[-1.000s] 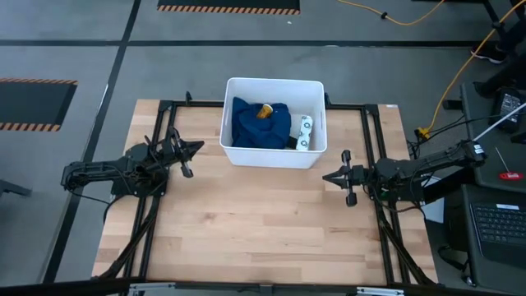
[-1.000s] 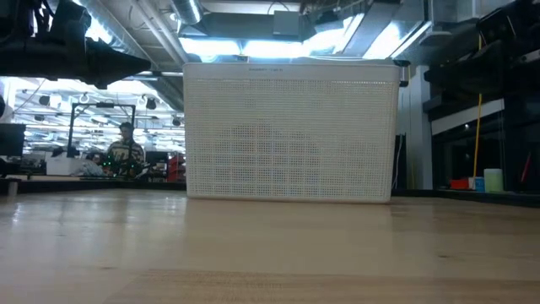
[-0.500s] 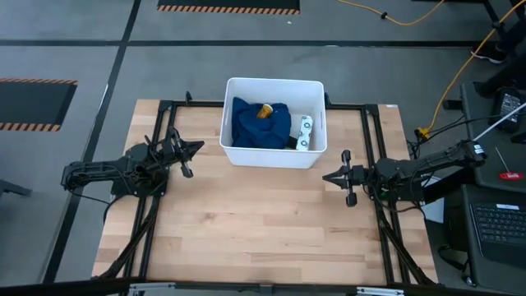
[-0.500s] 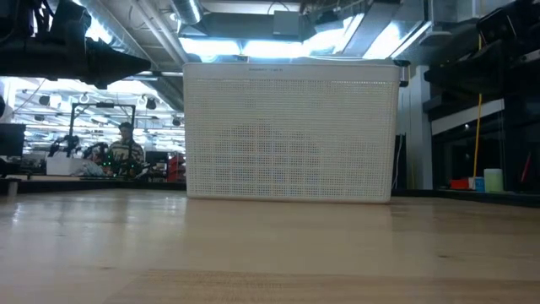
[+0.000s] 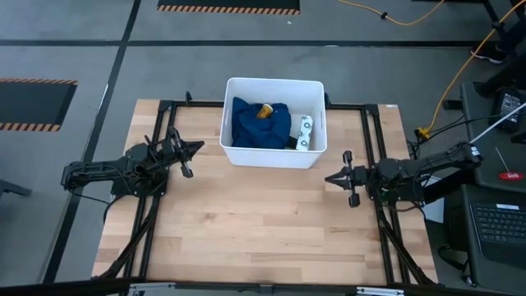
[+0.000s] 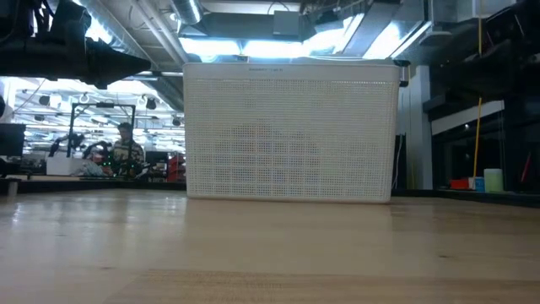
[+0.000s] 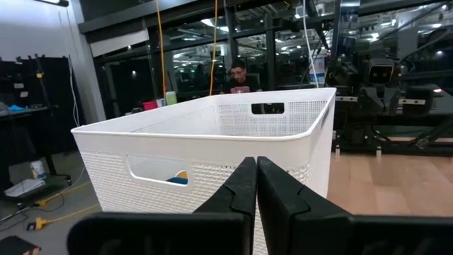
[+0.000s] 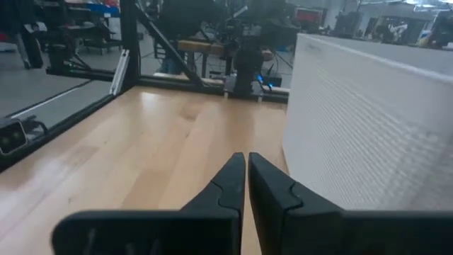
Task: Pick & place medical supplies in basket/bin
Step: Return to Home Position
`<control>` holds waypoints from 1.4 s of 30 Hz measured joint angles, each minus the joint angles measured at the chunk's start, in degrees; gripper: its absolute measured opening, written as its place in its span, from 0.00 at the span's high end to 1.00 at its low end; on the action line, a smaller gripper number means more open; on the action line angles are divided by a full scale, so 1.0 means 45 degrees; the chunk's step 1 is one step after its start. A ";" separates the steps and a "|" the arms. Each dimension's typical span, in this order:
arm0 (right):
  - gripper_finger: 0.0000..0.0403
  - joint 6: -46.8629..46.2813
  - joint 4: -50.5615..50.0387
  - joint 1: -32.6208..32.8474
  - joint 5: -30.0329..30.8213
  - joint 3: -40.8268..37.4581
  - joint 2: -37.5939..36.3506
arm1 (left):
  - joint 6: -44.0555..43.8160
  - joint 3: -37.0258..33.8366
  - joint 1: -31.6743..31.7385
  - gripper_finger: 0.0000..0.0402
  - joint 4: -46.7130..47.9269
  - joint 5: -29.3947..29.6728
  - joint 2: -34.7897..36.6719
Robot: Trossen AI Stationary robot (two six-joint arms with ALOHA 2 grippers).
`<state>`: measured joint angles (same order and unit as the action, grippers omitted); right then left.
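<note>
Pale wooden table [image 5: 246, 222] of jointed planks, with a black metal frame [image 5: 197, 103] lying along its far edge and down both sides. Grey floor [image 5: 370, 66] all round, crossed by dark lines. On that floor, a dark mat [image 5: 33, 103] with orange-striped edges off the table's left. Yellow cable [image 5: 448, 97] snaking over the floor at the far right. Just right of the table, a black keyboard [image 5: 497, 222] and a small red thing [image 5: 511, 174]. Beyond the table in the low view, a seated person [image 6: 126, 152] in a brightly lit hall; on the other side, a hanging yellow cable [image 6: 481, 127] and a pale bottle [image 6: 494, 179].
</note>
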<state>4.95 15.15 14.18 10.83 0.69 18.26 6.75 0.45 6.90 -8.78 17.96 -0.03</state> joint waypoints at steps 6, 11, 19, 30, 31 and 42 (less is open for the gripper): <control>0.94 -0.0730 -0.2401 -0.0011 -0.0083 0.0000 -0.2359 | 0.0001 0.0000 0.0000 0.98 0.0000 0.0000 0.0000; 0.94 -0.0402 -0.2758 -0.0011 -0.0092 0.0000 -0.3714 | -0.0002 0.0000 0.0000 0.97 -0.0004 0.0000 0.0000; 0.94 -0.0307 -0.2839 -0.0006 -0.0099 -0.0005 -0.4051 | 0.0002 0.0000 0.0000 0.97 -0.0005 0.0003 0.0000; 0.94 -0.0042 -0.2859 0.0028 -0.0364 -0.0005 -0.3925 | 0.0002 0.0000 0.0000 0.99 -0.0003 0.0000 -0.0019; 0.94 -0.0028 -0.2851 0.0028 -0.0364 -0.0005 -0.3925 | 0.0002 0.0000 0.0000 0.99 -0.0005 0.0002 -0.0019; 0.94 0.0004 -0.2849 0.0028 -0.0323 -0.0010 -0.3925 | 0.0002 0.0000 0.0000 0.99 0.0000 0.0004 -0.0019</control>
<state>4.97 2.33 14.31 9.37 0.64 0.60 6.76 0.45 6.90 -8.78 17.98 -0.12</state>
